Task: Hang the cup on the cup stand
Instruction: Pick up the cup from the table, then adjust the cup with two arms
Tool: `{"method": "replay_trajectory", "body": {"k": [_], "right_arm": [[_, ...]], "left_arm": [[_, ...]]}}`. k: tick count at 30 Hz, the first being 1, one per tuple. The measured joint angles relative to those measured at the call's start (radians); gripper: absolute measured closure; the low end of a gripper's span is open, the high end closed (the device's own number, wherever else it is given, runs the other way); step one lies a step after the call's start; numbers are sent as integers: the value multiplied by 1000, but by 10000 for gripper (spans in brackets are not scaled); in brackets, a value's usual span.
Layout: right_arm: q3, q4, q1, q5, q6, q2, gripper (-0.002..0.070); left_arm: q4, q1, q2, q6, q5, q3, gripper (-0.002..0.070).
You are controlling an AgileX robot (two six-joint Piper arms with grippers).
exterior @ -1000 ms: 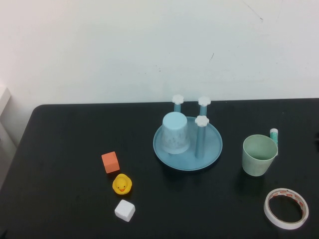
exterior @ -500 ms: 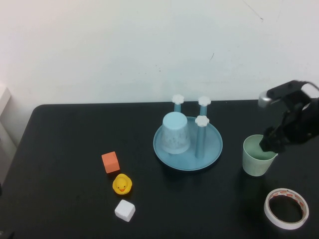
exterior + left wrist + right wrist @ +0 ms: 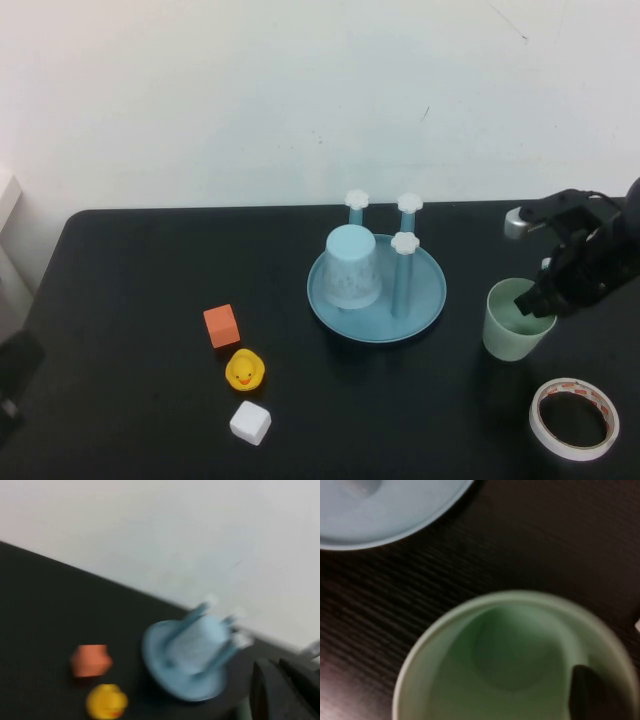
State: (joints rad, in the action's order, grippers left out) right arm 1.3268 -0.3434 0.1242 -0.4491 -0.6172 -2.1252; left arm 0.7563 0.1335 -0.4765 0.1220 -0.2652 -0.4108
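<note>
Change since a second ago: right tool (image 3: 538, 297) has come in from the right edge and lowered to the cup (image 3: 517, 318); the cup has shifted slightly left; a dark part of the left arm now shows at the lower left corner.
Right tool: at the cup's right rim, one dark fingertip (image 3: 581, 691) inside the wall; the other is not seen, so I cannot tell if it grips or is merely spread.
Left tool: a dark part of its arm shows at the lower left of the high view; the left wrist camera looks across from far left.
Cup: upright, mouth up, on the table (image 3: 140, 280), right of the cup stand (image 3: 425, 300) and apart from it, with the tape roll (image 3: 574, 418) nearby in front.
Cup stand: light blue cup (image 3: 352, 266) inverted over one peg; three white-capped pegs (image 3: 404, 243) free.
Key relation: cup lies directly beneath the right tool, its long axis vertical; right arm is far nearer.
Judgement: grasp is in hand; cup must be lifted, carried left and inverted over a free peg.
Others: orange block (image 3: 222, 326), duck (image 3: 245, 370), white cube (image 3: 250, 422), all well left.
</note>
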Motion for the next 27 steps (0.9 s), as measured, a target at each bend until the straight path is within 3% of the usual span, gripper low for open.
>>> {"method": "replay_trajectory", "body": {"k": [3,8,10,13,16,18,27], "right_arm": [[31,8,0,-68,-15,4,646],[43,24,0,-139,-27,92,656],[43,19,2,-141,-32,163,657],[43,-49,19,-126,-96,289,657],[43,-228,81,-89,-256,410,657],[43,-383,149,-64,-384,469,657],[41,-1223,555,-6,-1133,521,657]], "left_arm": [[158,0,0,0,12,0,676],[410,0,0,0,26,0,655],[540,0,0,0,27,0,573],[743,0,0,0,28,0,341],[900,0,-4,0,34,0,139],[932,0,-6,-4,41,0,75],[954,0,-6,-103,15,0,48]]}}
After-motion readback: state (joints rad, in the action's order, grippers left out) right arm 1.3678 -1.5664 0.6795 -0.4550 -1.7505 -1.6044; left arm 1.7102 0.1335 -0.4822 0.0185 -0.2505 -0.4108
